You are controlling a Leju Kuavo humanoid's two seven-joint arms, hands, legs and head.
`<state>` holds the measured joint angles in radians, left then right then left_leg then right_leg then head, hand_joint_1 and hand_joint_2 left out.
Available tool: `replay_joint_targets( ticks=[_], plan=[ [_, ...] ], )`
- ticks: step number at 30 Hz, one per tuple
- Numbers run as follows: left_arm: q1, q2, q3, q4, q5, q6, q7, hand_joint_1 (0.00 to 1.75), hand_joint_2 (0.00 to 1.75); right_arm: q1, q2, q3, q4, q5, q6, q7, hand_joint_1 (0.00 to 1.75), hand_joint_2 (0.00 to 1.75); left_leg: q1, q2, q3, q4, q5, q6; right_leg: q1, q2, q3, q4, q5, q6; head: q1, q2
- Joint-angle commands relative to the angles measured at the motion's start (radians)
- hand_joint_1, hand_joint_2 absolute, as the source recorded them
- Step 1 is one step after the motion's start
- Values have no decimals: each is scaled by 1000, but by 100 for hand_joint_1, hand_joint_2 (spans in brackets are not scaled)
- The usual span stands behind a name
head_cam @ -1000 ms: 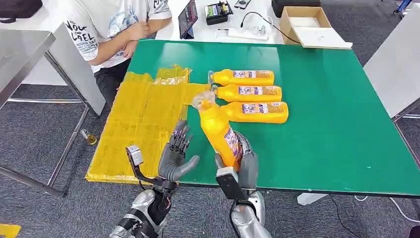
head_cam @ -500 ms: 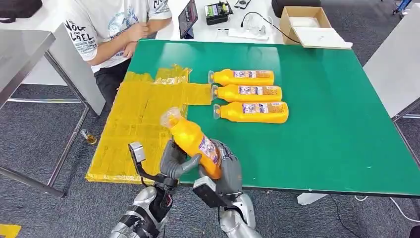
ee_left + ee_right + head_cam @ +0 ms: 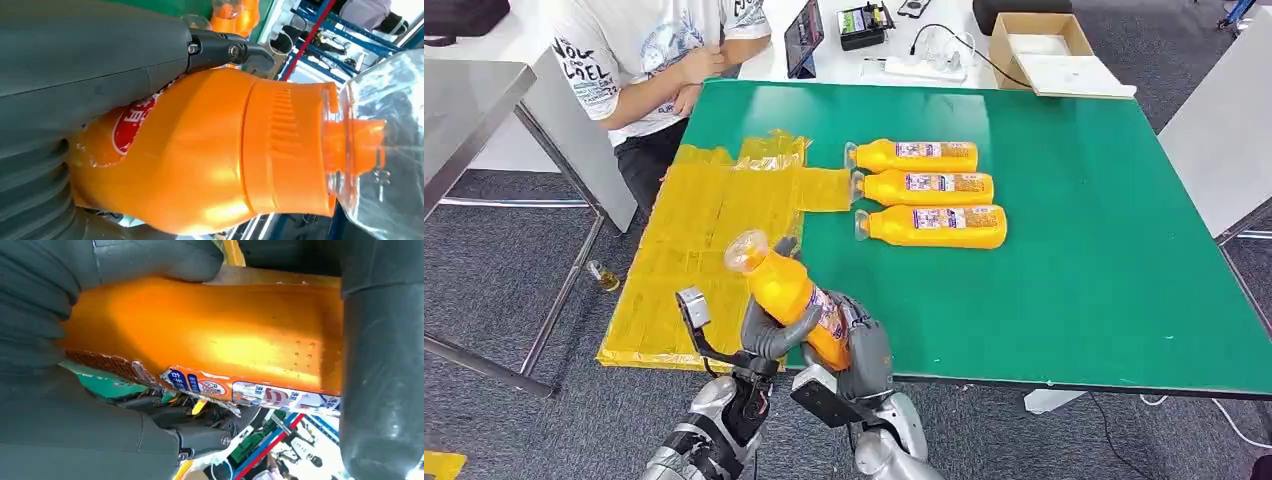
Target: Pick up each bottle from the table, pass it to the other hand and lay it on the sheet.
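Both left hand (image 3: 769,325) and right hand (image 3: 864,345) grip bottle (image 3: 789,295).

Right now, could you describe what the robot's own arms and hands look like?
Both arms are silver metal. The left hand and right hand are grey with darker fingers, ribbed grey covers showing in the wrist views. Each wrist carries a small boxy camera on a black bracket.

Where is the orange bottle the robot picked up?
In the head view the bottle is up off the table, held between the left hand and the right hand, at the near edge beside the yellow sheet.
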<state>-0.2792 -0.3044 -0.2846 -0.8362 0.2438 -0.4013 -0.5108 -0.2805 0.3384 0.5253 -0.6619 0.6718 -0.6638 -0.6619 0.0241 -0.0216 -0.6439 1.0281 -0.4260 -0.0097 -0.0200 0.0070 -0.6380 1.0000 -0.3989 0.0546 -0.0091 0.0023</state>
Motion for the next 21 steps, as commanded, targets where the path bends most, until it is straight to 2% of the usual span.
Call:
replay_joint_targets(
  ticks=[1,5,6,7,8,10,14,16,18,21],
  plan=[
    [-67,16,-58,78,-18,-3,1,0,175,-31,11,79,91,0,-34,3,175,175,0,2,4,-1,-1,1,1,0,4,-1,-1,-2,0,0],
    [-72,14,-66,83,-24,-10,-6,0,175,-39,11,108,95,-26,-31,3,175,175,0,1,3,-1,-1,1,1,0,3,-1,-1,-1,0,0],
    [-73,13,-66,83,-25,-9,-7,0,175,-39,11,111,95,-29,-31,3,175,175,0,2,6,-1,-2,2,1,0,6,-1,-2,-2,0,0],
    [-73,13,-70,83,-30,-9,-12,21,175,-42,11,123,95,-42,-32,5,175,175,0,1,4,-1,-1,1,1,-1,4,-1,-1,-2,0,0],
    [-73,13,-71,83,-32,-7,-16,175,175,-45,11,130,97,-52,-34,4,175,175,1,2,9,-1,-3,2,2,0,8,-1,-2,-3,0,0],
    [-73,13,-73,78,-35,-9,-23,175,175,-50,11,140,98,-66,-34,5,175,175,0,1,3,0,-1,1,1,-1,3,-1,-1,-2,0,0],
    [-66,12,-72,62,-31,-24,-28,175,175,-55,11,139,101,-66,-34,12,175,175,1,3,11,-1,-4,3,2,0,11,-2,-3,-4,0,0],
    [-65,11,-68,57,-23,-30,-23,175,175,-54,11,130,99,-58,-34,18,175,175,1,6,21,-4,-6,5,4,1,20,-5,-4,-6,0,0],
    [-65,11,-68,57,-23,-30,-23,175,175,-54,11,130,99,-58,-34,18,175,175,0,2,7,-1,-2,2,2,-1,7,-1,-2,-3,0,0],
    [-65,11,-68,57,-23,-30,-23,175,175,-54,11,130,99,-58,-34,18,175,175,0,1,5,0,-2,2,1,-1,5,-1,-2,-2,0,0]
  ],
)
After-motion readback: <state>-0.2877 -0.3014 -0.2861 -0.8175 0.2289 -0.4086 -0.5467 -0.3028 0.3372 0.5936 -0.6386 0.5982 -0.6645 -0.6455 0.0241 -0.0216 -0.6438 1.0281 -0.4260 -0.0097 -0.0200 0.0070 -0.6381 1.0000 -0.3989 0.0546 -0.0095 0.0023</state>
